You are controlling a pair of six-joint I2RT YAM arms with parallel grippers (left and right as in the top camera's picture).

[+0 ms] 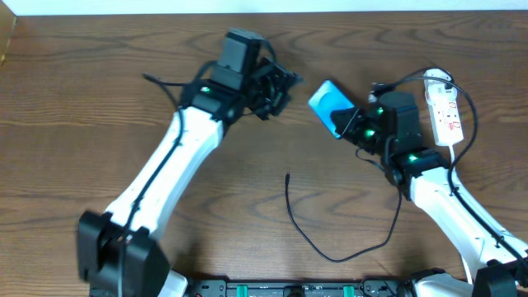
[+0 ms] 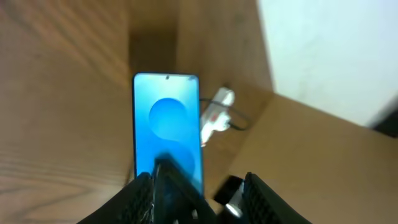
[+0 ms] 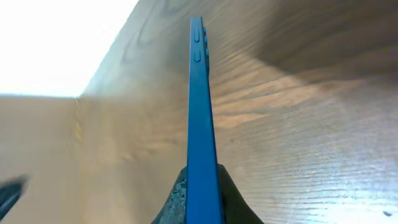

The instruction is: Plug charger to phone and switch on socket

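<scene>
Two fingers [image 3: 176,202] of your right gripper [image 3: 199,196] clamp the phone [image 3: 199,112] on edge, near the socket [image 1: 445,115].
Your left gripper [image 1: 279,87] stands parted and empty, farther from the socket. The charger [image 1: 288,191] looks limp, light and slim, so pinch just behind its plug tip.

You have one phone [image 1: 328,103], one charger [image 1: 287,190] (a single black cable, with one free tip showing) and one socket [image 1: 445,111], so three task things, one of each kind. There is one table [image 1: 99,99] under them. Over it you are running two arms, a left arm [image 1: 165,173] and a right arm [image 1: 450,206], each ending in one hand, which makes two hands in all: the left hand [image 1: 276,87] and the right hand [image 1: 351,124].
</scene>
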